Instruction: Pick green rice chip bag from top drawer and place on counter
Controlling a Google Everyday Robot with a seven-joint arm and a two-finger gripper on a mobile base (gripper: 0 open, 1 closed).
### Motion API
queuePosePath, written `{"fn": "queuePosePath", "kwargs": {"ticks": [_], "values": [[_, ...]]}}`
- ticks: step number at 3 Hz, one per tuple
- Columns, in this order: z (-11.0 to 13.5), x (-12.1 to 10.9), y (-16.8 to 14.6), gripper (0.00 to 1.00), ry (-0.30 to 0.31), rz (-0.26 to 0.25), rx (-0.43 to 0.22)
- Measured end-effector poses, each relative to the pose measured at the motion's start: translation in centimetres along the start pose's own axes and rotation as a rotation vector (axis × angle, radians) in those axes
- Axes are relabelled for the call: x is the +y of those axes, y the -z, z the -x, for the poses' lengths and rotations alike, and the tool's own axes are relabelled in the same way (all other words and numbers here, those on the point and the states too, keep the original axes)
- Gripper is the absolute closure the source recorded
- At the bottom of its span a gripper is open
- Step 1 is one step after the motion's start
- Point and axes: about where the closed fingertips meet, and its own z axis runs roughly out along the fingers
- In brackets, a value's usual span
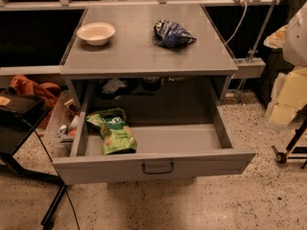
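The green rice chip bag [113, 131] lies in the left part of the open top drawer [192, 140], its wrinkly top end toward the back. The drawer is pulled far out, and its grey front [96, 166] carries a small dark handle [158, 168]. The counter [144, 49] is the grey tabletop above it. My arm comes in at the right edge, and the pale gripper [284, 107] hangs there beside the cabinet, right of the drawer and well away from the bag.
A white bowl [96, 33] stands at the counter's back left and a dark blue foil snack bag [171, 34] lies at its back middle. A black stand [19, 123] and orange cloth [33, 87] are on the left. A wheeled leg [288, 150] is on the right.
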Motion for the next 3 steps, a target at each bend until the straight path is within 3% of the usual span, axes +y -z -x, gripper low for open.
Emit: {"fn": "queuePosePath", "kwargs": {"ticks": [2,3], "values": [[0.6,-0.1,-1.0,0.00,-0.016,-0.003,-0.013],[2.5,-0.5,-4.0,0.00,-0.056,-0.010,-0.053]]}}
